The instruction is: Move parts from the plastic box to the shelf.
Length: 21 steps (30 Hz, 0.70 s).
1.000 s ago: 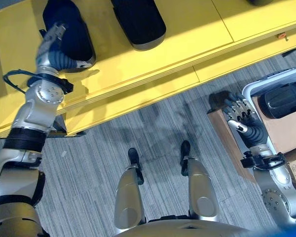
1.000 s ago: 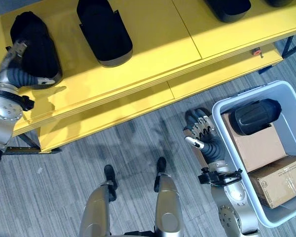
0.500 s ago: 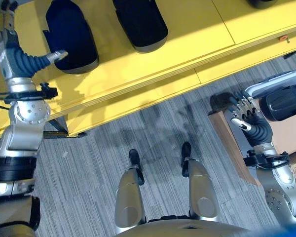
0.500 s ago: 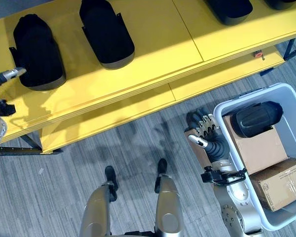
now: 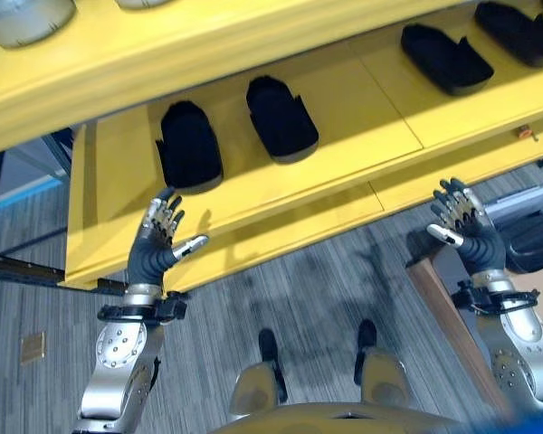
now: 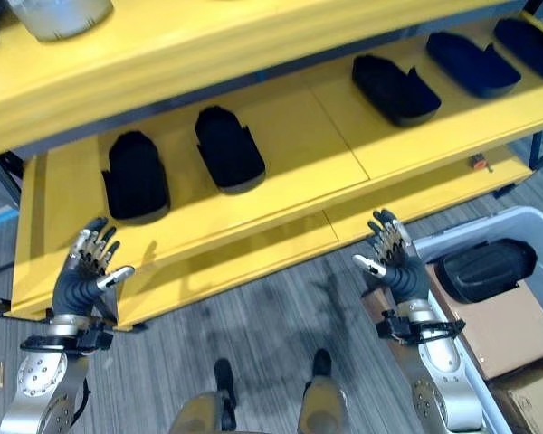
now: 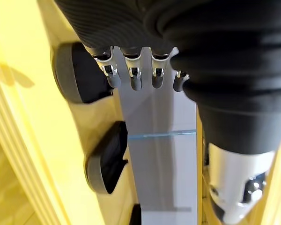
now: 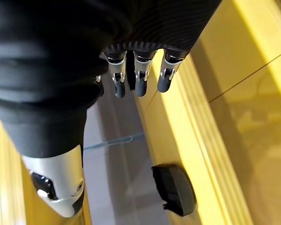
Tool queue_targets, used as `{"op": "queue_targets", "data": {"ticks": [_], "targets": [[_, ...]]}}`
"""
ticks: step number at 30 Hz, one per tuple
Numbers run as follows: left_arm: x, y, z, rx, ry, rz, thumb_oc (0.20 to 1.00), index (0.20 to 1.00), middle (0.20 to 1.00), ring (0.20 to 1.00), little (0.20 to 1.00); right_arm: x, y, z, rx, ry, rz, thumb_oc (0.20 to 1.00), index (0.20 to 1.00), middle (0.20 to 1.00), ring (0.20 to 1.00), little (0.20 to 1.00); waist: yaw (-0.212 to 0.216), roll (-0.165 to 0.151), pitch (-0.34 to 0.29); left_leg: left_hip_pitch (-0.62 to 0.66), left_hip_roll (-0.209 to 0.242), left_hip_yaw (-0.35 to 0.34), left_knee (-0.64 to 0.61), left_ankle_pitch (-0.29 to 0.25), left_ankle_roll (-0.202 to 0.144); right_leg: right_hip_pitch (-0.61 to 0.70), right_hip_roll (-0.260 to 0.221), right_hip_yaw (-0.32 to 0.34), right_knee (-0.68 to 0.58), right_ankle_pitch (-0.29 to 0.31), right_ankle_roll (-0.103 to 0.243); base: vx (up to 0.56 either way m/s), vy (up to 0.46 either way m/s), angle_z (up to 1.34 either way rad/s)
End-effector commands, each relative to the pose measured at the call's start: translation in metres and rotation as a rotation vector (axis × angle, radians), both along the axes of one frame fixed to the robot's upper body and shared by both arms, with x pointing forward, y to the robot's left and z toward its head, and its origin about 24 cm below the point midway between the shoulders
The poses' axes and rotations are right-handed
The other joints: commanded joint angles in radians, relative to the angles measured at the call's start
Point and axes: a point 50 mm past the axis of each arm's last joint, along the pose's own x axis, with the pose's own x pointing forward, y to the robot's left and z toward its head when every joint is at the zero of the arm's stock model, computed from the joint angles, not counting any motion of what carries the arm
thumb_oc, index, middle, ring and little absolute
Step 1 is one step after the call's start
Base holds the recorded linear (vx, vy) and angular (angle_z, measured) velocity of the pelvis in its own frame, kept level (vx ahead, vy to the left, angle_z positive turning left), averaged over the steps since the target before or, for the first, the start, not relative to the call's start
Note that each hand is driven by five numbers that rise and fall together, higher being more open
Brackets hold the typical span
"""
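Observation:
Several black moulded parts lie on the yellow shelf, among them the part furthest left and the one beside it. One more black part lies in the grey plastic box on the floor at the right. My left hand is raised in front of the shelf's left end, open and holding nothing. My right hand is raised between the shelf edge and the box, open and holding nothing too. In the left wrist view, straight fingers point past two shelved parts.
An upper yellow shelf board overhangs the parts and carries a grey container. Cardboard boxes sit inside the plastic box under its black part. A brown board is at the box's left side. Grey striped carpet covers the floor.
The whole picture has shifted, so the camera has moved. My left hand has come away from the leftmost shelved part and now hangs before the shelf. My right hand has risen from the box edge.

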Motion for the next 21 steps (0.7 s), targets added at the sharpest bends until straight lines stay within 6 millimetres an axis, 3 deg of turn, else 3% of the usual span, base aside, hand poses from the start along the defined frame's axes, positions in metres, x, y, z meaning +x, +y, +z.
{"op": "queue_targets", "data": {"ticks": [1, 9, 14, 18, 21], "targets": [[0.007, 0.005, 0.002, -0.057, -0.02, -0.033, 1.0, 1.0, 1.0, 1.0, 1.0, -0.001, 0.005, 0.022, -0.03, -0.123, 0.014, 1.0, 1.0, 1.0, 1.0, 1.0, -0.017, -0.037, -0.022, -0.005, 0.051, -0.001, -0.026, 0.091, -0.013, 0.028, 0.021, 0.018, -0.003, -0.045, 0.009, 0.03, -0.12, -0.07], [-0.01, -0.002, -0.017, -0.173, 0.047, -0.026, 1.0, 1.0, 1.0, 1.0, 1.0, -0.012, -0.003, 0.018, -0.058, -0.107, -0.016, 1.0, 1.0, 1.0, 1.0, 1.0, -0.028, -0.004, -0.041, 0.026, 0.104, -0.014, -0.076, 0.212, -0.033, 0.016, 0.09, 0.056, 0.055, -0.111, -0.04, -0.02, -0.138, -0.15], [-0.008, -0.003, -0.016, -0.192, 0.027, -0.023, 1.0, 1.0, 1.0, 1.0, 1.0, -0.018, -0.012, 0.012, -0.083, -0.072, -0.058, 1.0, 1.0, 1.0, 1.0, 1.0, -0.021, -0.024, -0.034, -0.022, 0.086, -0.063, 0.01, 0.216, -0.021, 0.04, 0.103, 0.078, -0.014, -0.095, -0.066, -0.01, -0.175, -0.1], [-0.012, -0.001, -0.018, -0.196, 0.035, -0.004, 1.0, 1.0, 1.0, 1.0, 1.0, -0.019, -0.011, 0.008, -0.076, -0.056, -0.047, 1.0, 1.0, 1.0, 1.0, 1.0, -0.001, -0.052, -0.04, -0.066, -0.074, -0.156, 0.014, 0.103, 0.036, 0.075, 0.104, 0.084, -0.087, -0.055, -0.06, 0.07, -0.112, -0.06], [-0.016, 0.001, -0.02, -0.199, 0.048, 0.015, 1.0, 1.0, 1.0, 1.0, 1.0, -0.018, -0.01, -0.002, -0.046, -0.015, -0.044, 1.0, 1.0, 1.0, 1.0, 1.0, 0.02, -0.06, -0.044, -0.086, -0.178, -0.263, 0.007, 0.071, 0.056, 0.097, 0.124, 0.108, -0.105, -0.042, -0.052, 0.13, -0.031, -0.06]]}}
